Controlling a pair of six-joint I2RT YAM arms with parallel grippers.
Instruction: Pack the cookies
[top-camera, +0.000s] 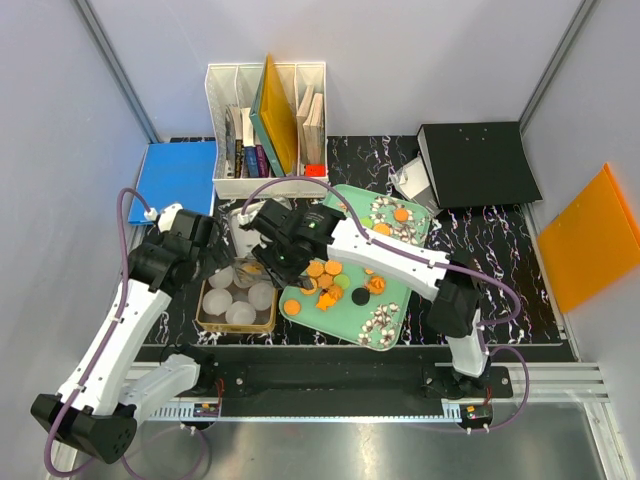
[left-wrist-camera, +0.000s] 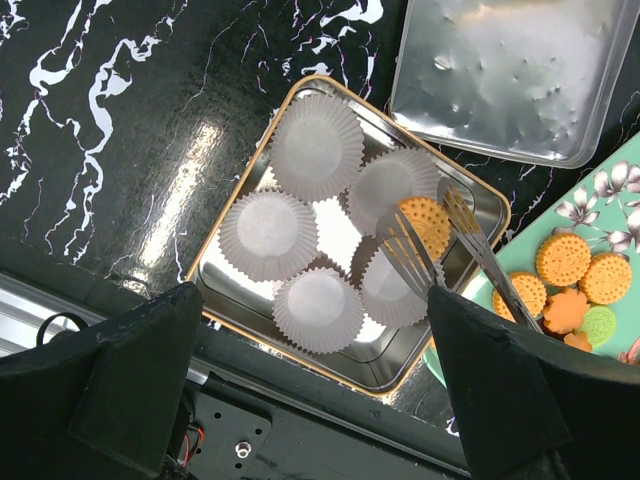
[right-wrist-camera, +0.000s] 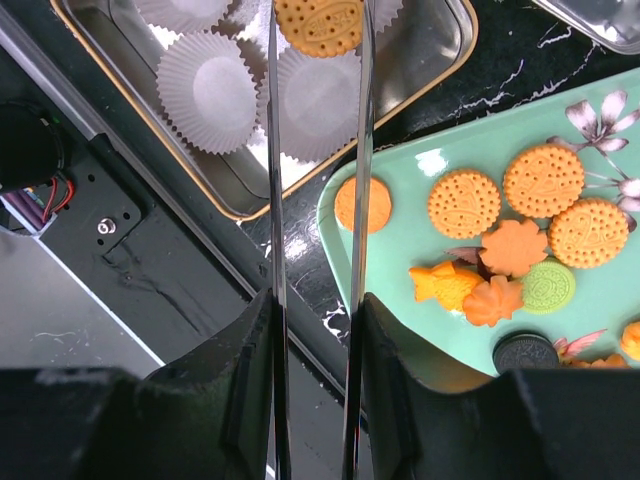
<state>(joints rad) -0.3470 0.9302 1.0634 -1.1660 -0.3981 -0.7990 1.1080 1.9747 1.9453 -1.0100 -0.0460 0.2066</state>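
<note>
Our right gripper clamped tongs that pinched one orange cookie above the tin. Left gripper gaped wide, holding nothing, over seemingly empty paper cups. From above, we judged packing barely begun: the other cookies lay on the mint tray.

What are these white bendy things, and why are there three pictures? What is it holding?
They are two white robot arms. One picture looks down from above. The other two come from little cameras on each arm's wrist. On the black marbled table sit a mint-green tray of small round cookies and a gold-rimmed metal tin with white pleated paper cups. The right tool squeezes long metal tongs, which pinch one orange cookie above the tin. The left tool is open, holding nothing, over the tin.
</note>
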